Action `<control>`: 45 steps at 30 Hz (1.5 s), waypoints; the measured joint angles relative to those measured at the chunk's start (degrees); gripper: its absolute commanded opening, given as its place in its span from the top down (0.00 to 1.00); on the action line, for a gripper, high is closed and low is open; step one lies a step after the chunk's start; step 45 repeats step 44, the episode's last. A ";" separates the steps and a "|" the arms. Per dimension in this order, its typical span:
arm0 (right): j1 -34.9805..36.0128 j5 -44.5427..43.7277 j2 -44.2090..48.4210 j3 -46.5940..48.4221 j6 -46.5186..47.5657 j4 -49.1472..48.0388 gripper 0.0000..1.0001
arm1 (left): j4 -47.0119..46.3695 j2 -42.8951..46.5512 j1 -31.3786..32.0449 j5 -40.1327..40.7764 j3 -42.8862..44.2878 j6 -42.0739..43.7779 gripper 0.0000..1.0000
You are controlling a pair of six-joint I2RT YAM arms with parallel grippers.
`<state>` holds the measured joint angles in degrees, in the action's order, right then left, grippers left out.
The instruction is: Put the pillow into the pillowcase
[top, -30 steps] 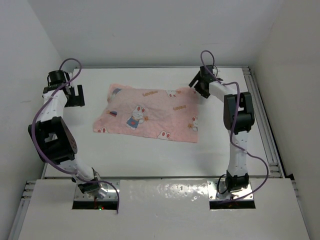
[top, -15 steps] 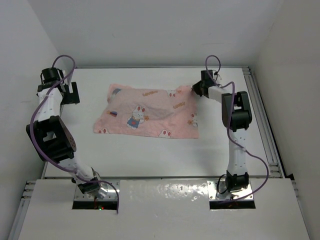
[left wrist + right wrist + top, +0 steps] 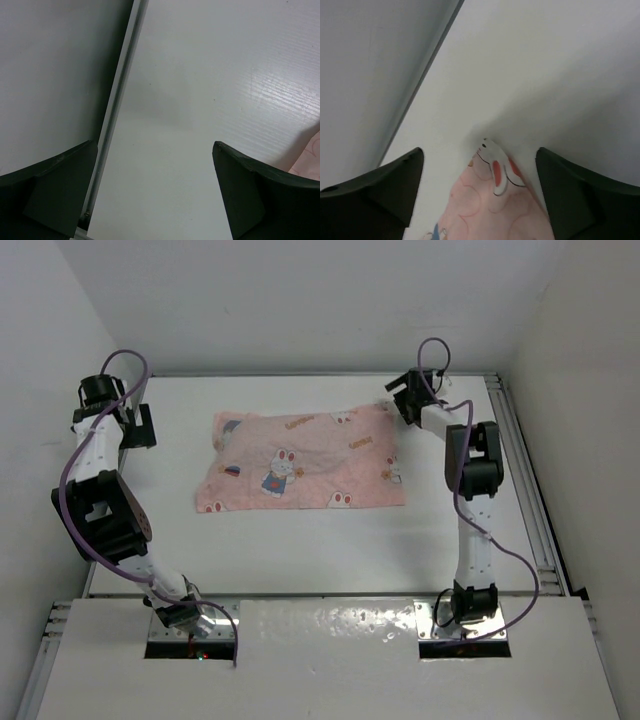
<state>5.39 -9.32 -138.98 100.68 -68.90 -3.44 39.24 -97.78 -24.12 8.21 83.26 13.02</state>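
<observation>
now the thin, pale-pink, rabbit-printed fabric pillowcase [image 3: 300, 460] lies squarer and flatter on the white table [image 3: 300, 550] than it did a second ago, when its outline was skewed and its right side sagged toward the near edge. half a second ago the black two-finger right gripper [image 3: 403, 400] sat on the far right corner of the cloth. it has since let go and drawn back, and it hangs just beyond that corner with its fingers apart and nothing between them. its wrist view agrees: the cloth's corner, with a rabbit's ears printed on it, lies on the table below the spread fingers, untouched. the black left gripper [image 3: 138, 427] has barely shifted. it hovers near the left wall, well apart from the cloth's left edge, fingers spread over bare table, and its wrist view catches only a sliver of pink at the frame's edge. the flat olive-grey rectangular pillow shows in no view. the cloth looks thin and flat, with only creases across its middle, so the pillow is most likely not inside yet, though that cannot be confirmed. if so, the last tug reads as straightening the empty case, and the pillow has still to be put in, with both arms clear of the work.
</observation>
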 measured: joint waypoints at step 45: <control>-7.96 -20.98 80.17 -54.21 43.56 33.46 0.01 | 2.78 1.68 1.97 -10.60 2.58 -2.80 0.00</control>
